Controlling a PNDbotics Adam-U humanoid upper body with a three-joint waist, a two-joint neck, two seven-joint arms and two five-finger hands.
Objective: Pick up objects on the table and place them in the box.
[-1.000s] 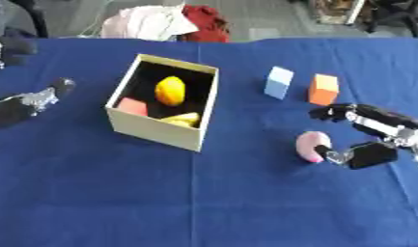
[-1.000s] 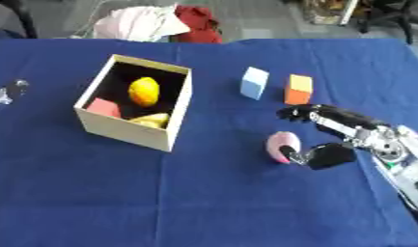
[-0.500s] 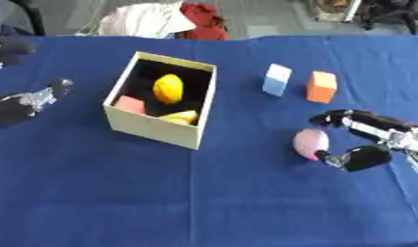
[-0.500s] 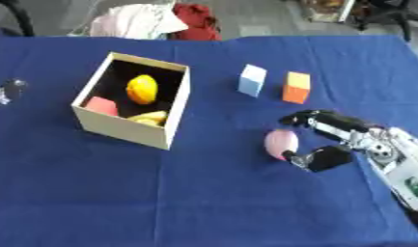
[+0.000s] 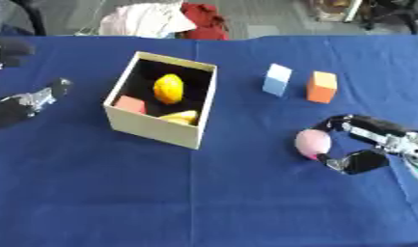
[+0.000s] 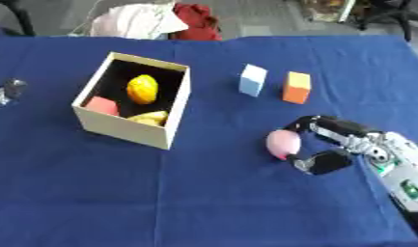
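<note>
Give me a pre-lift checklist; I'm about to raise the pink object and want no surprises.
1. Right hand at the round pink object, fingers above, thumb below: ok.
2. Fingers closed on it: cannot tell.
3. Open cream cardboard box upright: ok.
4. Room in box beside the yellow fruit and red piece: ok.
5. Pale blue block and orange block off the path: ok.
6. Left hand away from box: ok.

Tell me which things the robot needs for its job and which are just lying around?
For the job: box, pink ball, pale blue block, orange block, right hand.

Just lying about: white cloth and red cloth past the table.
</note>
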